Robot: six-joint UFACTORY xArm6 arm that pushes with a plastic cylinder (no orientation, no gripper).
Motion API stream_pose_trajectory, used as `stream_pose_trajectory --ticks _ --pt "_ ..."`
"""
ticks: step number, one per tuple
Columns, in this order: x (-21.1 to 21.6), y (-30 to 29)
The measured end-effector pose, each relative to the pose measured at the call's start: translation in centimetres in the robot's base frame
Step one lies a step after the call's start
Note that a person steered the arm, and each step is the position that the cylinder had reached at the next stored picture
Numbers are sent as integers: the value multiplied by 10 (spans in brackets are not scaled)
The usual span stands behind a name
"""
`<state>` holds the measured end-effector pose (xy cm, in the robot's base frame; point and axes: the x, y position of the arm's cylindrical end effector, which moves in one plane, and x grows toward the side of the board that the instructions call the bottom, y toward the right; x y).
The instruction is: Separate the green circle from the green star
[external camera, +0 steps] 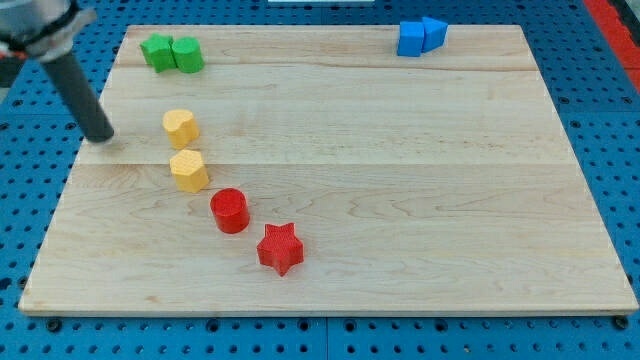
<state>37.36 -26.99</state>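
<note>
The green star (157,52) and green circle (188,54) sit touching at the worktop's (400,180) top left. My tip (101,137), with no pincer, rests well below them. Both look light, stiff and easily slid; push into their seam.

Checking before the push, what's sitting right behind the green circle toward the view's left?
The green star touches the green circle there. My tip is below them, apart. Nothing covers either.
</note>
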Motion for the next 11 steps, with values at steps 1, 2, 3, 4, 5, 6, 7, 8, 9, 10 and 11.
stream_pose_trajectory --ticks 1,2,3,4,5,6,7,8,9,10,11 --pt "-47 -23" --pt "-105 -21" --pt "-131 -17" --pt "-153 1" --pt "-134 53" --pt "-112 52" --pt "-88 85" --pt "-76 84" --pt "-106 72" --pt "-106 103" --pt "-113 124"
